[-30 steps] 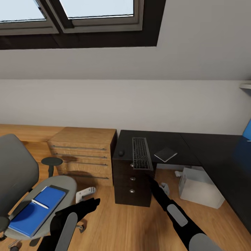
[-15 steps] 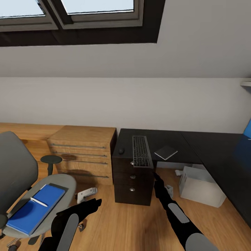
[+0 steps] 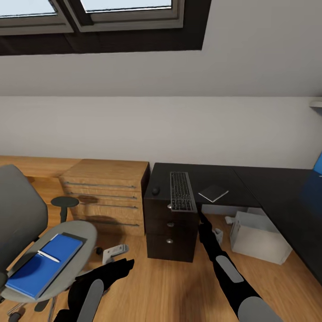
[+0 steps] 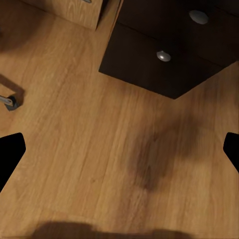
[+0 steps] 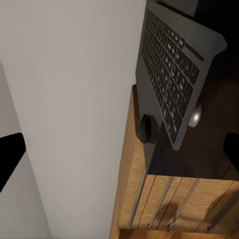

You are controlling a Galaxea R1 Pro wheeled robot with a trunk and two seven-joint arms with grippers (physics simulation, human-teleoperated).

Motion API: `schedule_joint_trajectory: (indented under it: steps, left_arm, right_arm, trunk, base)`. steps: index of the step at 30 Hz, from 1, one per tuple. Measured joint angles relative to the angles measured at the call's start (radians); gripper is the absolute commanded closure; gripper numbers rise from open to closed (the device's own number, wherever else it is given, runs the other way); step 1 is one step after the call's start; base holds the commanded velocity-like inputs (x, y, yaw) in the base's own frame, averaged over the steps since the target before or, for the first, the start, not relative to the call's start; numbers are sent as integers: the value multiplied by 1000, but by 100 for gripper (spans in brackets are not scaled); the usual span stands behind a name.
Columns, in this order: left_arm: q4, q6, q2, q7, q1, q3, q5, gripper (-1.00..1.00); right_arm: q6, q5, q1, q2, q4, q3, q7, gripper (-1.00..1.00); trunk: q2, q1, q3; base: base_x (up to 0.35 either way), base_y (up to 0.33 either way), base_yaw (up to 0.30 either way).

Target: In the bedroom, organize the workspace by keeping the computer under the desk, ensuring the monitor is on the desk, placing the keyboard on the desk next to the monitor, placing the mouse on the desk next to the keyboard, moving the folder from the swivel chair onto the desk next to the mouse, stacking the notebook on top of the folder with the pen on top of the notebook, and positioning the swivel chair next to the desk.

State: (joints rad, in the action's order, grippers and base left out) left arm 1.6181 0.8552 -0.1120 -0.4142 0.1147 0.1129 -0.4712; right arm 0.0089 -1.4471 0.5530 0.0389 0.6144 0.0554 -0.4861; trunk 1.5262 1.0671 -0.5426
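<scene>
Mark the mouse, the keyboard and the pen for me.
mouse (image 3: 155, 191): head view, its rounded top, on the desk's left end.
keyboard (image 3: 181, 191): head view, the middle of its key field.
pen (image 3: 48, 256): head view, mid-shaft, lying on the folder.

The surface (image 3: 268, 188) is black, with a black drawer unit (image 3: 171, 232) bearing silver knobs. On it lie a black keyboard (image 3: 181, 191) with dark grey keys, a small black mouse (image 3: 155, 191) and a dark grey notebook (image 3: 213, 193) with a pale edge. The computer (image 3: 257, 237) is light grey-white. The swivel chair (image 3: 27, 237) is grey with black armrests; the folder (image 3: 42, 264) on its seat is bright blue and the pen (image 3: 48, 256) on it white. The cabinet (image 3: 107, 197) and the floor (image 3: 170, 286) are warm honey wood with visible grain. Both arms are black with grey panels. The wall (image 3: 161, 129) is off-white, the window frame (image 3: 112, 40) dark brown.
</scene>
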Motion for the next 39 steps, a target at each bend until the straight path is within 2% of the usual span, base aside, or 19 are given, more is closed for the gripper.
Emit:
schedule_joint_trajectory:
  steps: [23, 32, 39]
  left_arm:
    - [0, 2, 2, -1, -2, 5, 0, -100]
    - [-4, 2, 0, -1, -2, 5, 0, -100]
    - [-3, 2, 1, -1, -2, 5, 0, -100]
  right_arm:
    - [1, -2, 0, 4, -14, 6, 0, -100]
    - [0, 1, 0, 19, -41, 7, 1, -100]
    - [1, 2, 0, 20, -40, 8, -1, -100]
  trunk:
    - [161, 88, -72]
    - [224, 123, -100]
    - [273, 150, -122]
  base:
    - [0, 0, 0]
    - [0, 0, 0]
    - [0, 0, 0]
